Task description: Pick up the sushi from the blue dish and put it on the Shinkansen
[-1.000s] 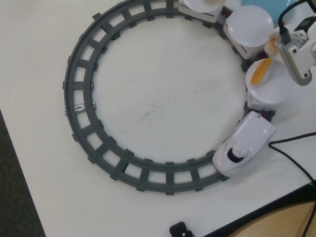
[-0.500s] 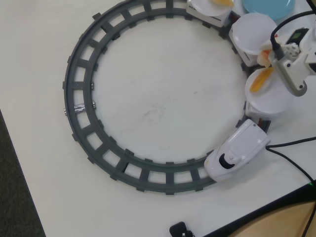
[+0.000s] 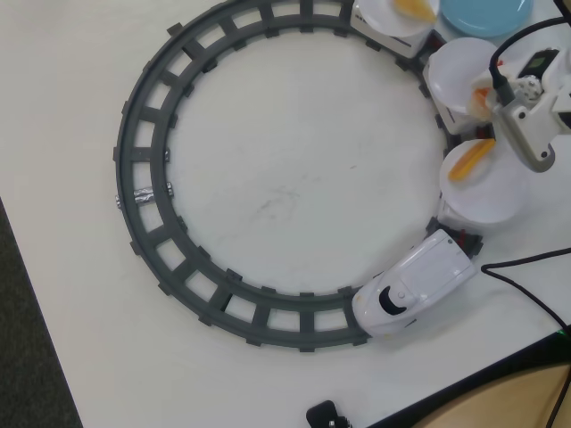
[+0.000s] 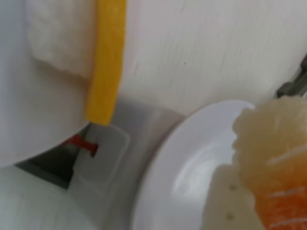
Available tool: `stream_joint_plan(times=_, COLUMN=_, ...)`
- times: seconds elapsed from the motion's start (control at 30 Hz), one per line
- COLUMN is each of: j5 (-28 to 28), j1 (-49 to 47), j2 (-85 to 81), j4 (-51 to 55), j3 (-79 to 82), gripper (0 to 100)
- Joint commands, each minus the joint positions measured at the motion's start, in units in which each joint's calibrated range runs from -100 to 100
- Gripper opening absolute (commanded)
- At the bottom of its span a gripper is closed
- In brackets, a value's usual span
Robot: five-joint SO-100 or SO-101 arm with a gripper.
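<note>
My gripper [image 3: 484,98] is shut on the sushi [image 3: 480,93] and holds it above the right edge of the middle white plate car [image 3: 455,71]. In the wrist view the sushi [image 4: 276,172] fills the lower right, white rice with deep orange topping, against one white finger [image 4: 224,201], with a white plate [image 4: 192,158] beneath. The blue dish [image 3: 486,13] lies empty at the top right, cut off by the frame edge. The Shinkansen [image 3: 412,287] stands on the grey ring track [image 3: 147,178] at the lower right, pulling the plate cars.
A yellow-orange slice [image 3: 471,159] lies on the plate car [image 3: 491,201] behind the nose. Another slice [image 3: 415,7] lies on the top plate car [image 3: 384,20]. The wrist view shows a yellow slice on rice [image 4: 108,57]. Black cables [image 3: 526,267] run at right.
</note>
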Motion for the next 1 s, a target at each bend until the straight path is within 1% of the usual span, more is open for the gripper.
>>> stream_joint_plan(times=0.0, j5=-0.4, j1=-0.7, j2=-2.0, j4=-0.7, j3=1.4, gripper=2)
stream_joint_plan(times=0.17, j5=0.1, j1=-1.8, j2=-2.1, j4=-2.5, j3=5.5, gripper=2)
stream_joint_plan(times=0.8, j5=0.0, j1=-2.5, j2=-2.7, j4=-1.9, j3=6.1, gripper=2)
stream_joint_plan(times=0.97, j5=0.1, j1=-4.0, j2=-2.6, j4=-1.6, j3=6.3, gripper=3)
